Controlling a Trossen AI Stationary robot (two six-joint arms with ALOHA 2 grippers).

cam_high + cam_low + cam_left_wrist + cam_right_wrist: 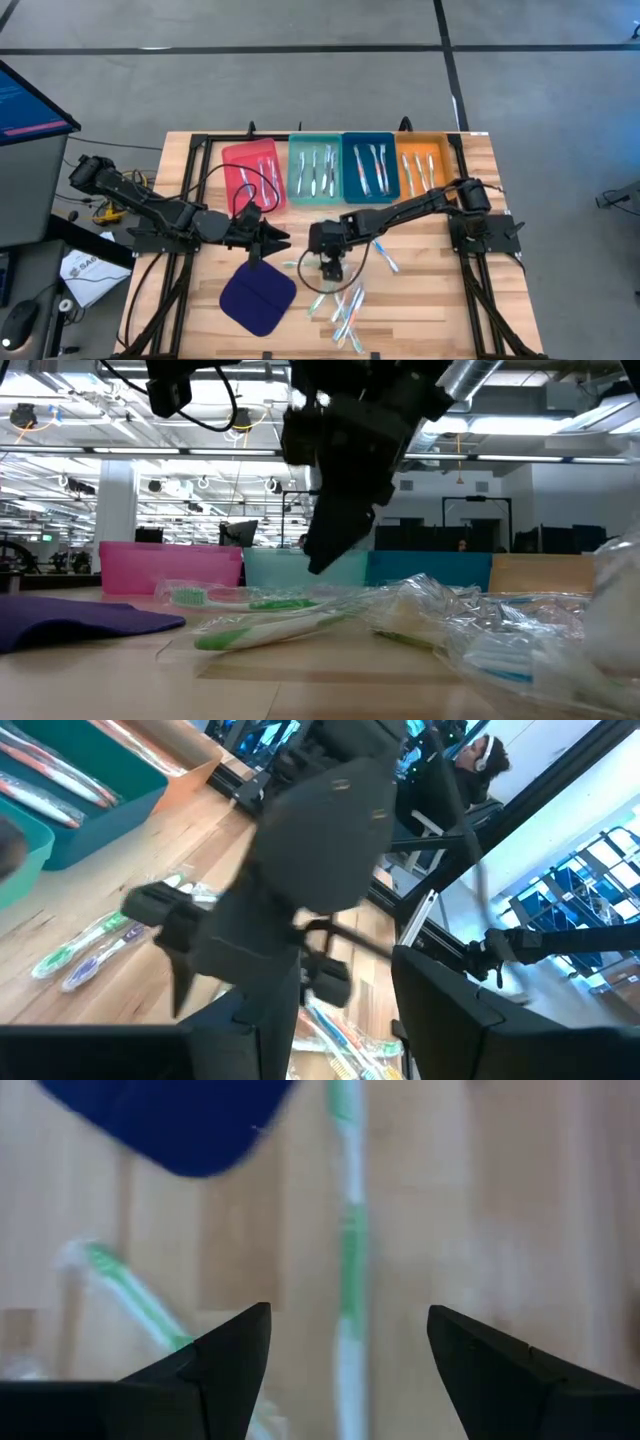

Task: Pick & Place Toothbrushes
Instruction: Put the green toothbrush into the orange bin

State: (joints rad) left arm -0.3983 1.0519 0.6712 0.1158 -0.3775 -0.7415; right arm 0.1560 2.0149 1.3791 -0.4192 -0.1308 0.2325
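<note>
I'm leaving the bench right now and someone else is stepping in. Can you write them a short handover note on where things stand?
Right gripper: open, hovering over a green-and-white wrapped toothbrush on the wooden table, nothing held.
Left gripper: parked above the dark blue cloth pad; grip unclear.
Done: several toothbrushes lie in each of the pink, teal, blue and orange trays.
Left: the loose pile of toothbrushes on the table.
</note>
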